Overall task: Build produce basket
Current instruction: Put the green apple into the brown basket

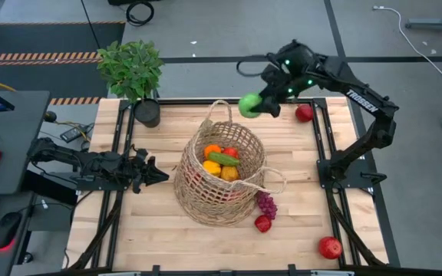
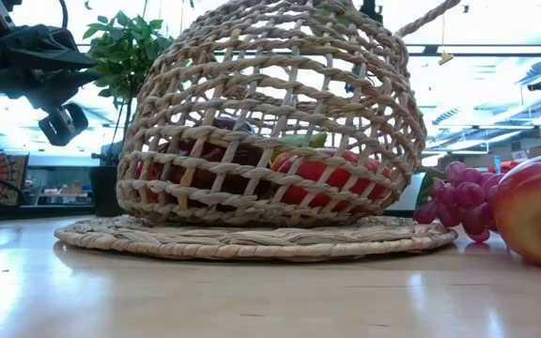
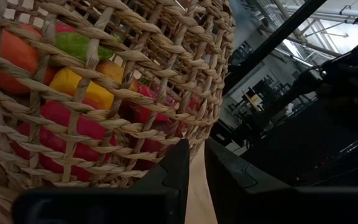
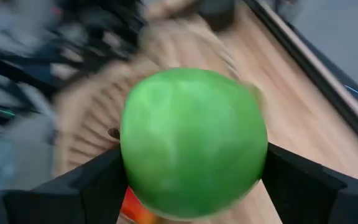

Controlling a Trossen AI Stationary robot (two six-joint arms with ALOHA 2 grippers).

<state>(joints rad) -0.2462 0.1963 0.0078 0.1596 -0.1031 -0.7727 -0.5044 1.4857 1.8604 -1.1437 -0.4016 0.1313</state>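
**Green apple in the air, basket next**

I have the right gripper raised over the desk's far edge, its jaws pinching the green apple across its widest part so it cannot roll out on the way. The wicker basket sits mid-desk, already holding an orange, a cucumber and peppers. I judge the carry goes inward over the rim. The left gripper waits beside the basket wall, jaws nearly pressed together, empty.
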